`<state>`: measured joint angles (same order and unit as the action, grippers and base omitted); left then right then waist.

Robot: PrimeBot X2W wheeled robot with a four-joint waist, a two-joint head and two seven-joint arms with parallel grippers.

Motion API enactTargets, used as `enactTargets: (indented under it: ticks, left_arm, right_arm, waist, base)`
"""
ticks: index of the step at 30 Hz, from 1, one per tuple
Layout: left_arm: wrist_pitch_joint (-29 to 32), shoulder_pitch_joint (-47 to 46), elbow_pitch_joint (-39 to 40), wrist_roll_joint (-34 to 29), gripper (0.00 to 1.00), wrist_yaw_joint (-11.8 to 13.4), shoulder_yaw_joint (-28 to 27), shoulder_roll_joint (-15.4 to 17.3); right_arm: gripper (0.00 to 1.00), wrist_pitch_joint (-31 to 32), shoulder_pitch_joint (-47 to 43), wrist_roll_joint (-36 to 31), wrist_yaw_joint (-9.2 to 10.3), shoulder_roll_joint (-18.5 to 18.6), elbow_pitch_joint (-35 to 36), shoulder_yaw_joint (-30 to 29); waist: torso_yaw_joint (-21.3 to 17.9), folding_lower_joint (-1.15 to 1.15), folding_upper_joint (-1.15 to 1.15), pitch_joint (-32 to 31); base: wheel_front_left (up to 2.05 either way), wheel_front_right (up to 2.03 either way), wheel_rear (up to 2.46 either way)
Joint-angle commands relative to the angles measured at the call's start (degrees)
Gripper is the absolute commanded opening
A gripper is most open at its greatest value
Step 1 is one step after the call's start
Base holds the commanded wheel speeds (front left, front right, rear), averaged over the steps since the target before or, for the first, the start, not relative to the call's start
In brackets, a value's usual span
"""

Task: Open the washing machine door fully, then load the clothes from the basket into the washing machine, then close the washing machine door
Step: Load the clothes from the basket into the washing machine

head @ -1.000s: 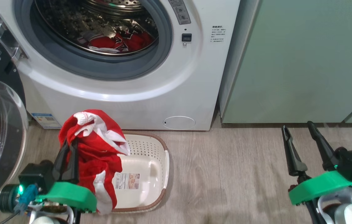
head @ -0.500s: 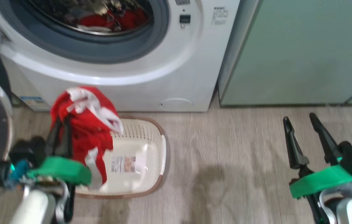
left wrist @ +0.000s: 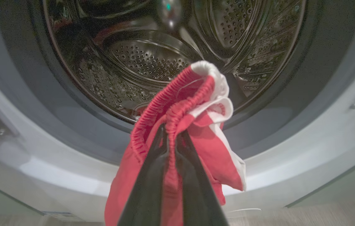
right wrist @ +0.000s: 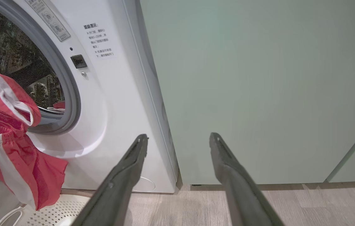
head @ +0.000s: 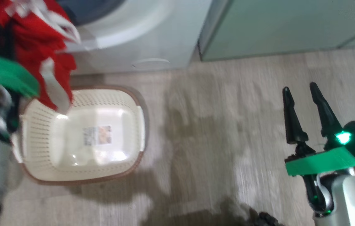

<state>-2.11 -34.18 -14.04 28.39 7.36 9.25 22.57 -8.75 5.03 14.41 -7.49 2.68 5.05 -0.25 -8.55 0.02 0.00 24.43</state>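
Head view: the basket (head: 114,100) sits on the floor (head: 227,125) before the washing machine (head: 139,37), its label sticker (head: 97,135) bare; the clothes (head: 36,44) hang over its rim. The right gripper (head: 301,89) stands spread.

Left wrist view: the left gripper (left wrist: 169,131) pinches the clothes before the steel drum (left wrist: 146,62).

Right wrist view: another red piece (right wrist: 58,105) lies inside the drum.

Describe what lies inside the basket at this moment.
The basket holds a label sticker on its bare cream bottom. Its far left corner is covered by the red garment hanging from the left gripper, so that part cannot be checked.
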Motion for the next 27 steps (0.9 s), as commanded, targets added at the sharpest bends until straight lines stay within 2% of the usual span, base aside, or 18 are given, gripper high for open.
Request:
enactTargets:
  ticks: [1, 6, 17, 24, 27]
  left_arm:
    - [1.1, -4.2, 0.4, 0.7, 0.00, -0.6, -2.8, 3.5]
    - [8.1, -13.7, -5.2, 2.3, 0.00, -2.4, -3.2, 6.8]
    - [25.0, -31.8, -12.7, 2.1, 0.00, -3.1, -1.9, 14.2]
    - [30.0, -38.4, -13.4, 1.1, 0.00, -2.9, -1.8, 18.5]
    - [29.2, -41.7, -12.8, 0.0, 0.00, -2.5, -2.2, 20.2]
  right_arm:
    - [1.00, -1.2, 1.4, 0.7, 0.00, 0.2, 1.0, 1.8]
    - [1.00, -3.8, 3.6, 2.6, 0.00, 0.2, -1.6, 3.2]
    - [1.00, -6.2, 8.3, 6.7, 0.00, 0.2, -5.0, 7.3]
    - [1.00, -6.2, 9.4, 8.7, 0.00, 0.2, -4.0, 8.3]
    - [1.00, -6.2, 9.6, 9.3, 0.00, 0.2, -3.7, 8.7]
  waist:
    - [-4.0, -0.02, 0.00, 4.5]
    - [-6.9, -0.02, 0.00, 8.6]
    - [-12.2, -0.02, 0.00, 16.8]
    - [-15.0, -0.02, 0.00, 20.2]
    - [-15.9, -0.02, 0.00, 21.4]
  base:
    - [0.00, 0.00, 0.00]
    - [0.00, 0.00, 0.00]
    - [0.00, 0.00, 0.00]
    - [0.00, 0.00, 0.00]
    - [0.00, 0.00, 0.00]
